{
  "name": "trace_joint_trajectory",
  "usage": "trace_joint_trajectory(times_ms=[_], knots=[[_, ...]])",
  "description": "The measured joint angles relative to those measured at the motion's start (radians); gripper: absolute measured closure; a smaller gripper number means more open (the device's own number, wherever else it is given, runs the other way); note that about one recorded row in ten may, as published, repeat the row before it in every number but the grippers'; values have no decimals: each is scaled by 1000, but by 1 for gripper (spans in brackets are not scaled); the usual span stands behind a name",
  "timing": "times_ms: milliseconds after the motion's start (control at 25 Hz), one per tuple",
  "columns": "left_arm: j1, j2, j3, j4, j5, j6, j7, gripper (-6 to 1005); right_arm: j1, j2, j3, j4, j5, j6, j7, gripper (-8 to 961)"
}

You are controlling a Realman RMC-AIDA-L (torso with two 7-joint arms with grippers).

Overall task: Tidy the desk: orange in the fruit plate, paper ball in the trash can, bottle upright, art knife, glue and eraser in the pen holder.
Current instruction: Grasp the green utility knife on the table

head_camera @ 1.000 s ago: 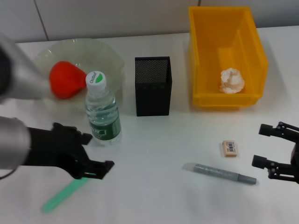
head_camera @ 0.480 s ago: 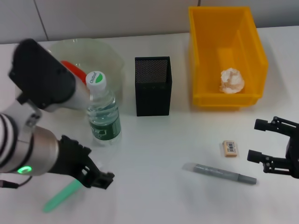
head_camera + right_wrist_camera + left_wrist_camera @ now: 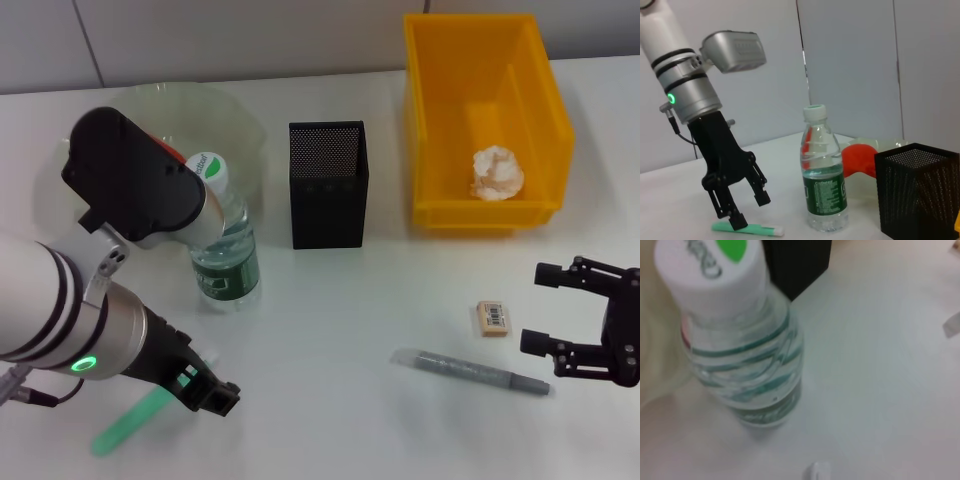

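White desk (image 3: 330, 320). Yellow bin (image 3: 487, 120), at the far right, is seen to hold the paper ball (image 3: 497, 172). Fruit plate (image 3: 240, 130), far left, is partly hidden by the left arm. Black mesh pen holder (image 3: 328, 184) is placed between them. Bottle (image 3: 222, 245) is stood upright beside the plate. Left gripper (image 3: 742, 207) is held fingers apart, over the green knife (image 3: 125, 424). Right gripper (image 3: 545, 310) is held fingers apart, near the grey glue stick (image 3: 470, 371) and the eraser (image 3: 493, 318).

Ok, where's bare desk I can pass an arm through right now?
Bare desk lies between the pen holder and the grey glue stick, and in front of the water bottle. It is crowded near the eraser by the right end effector, and around the green stick under the left end effector.
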Motion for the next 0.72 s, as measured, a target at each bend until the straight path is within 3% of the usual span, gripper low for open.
trace_joint_trajectory(times_ms=[720], knots=[[-99,1,-7,-190,6,-24,16,220,12,0,-5,32,-13,13,-15,127]])
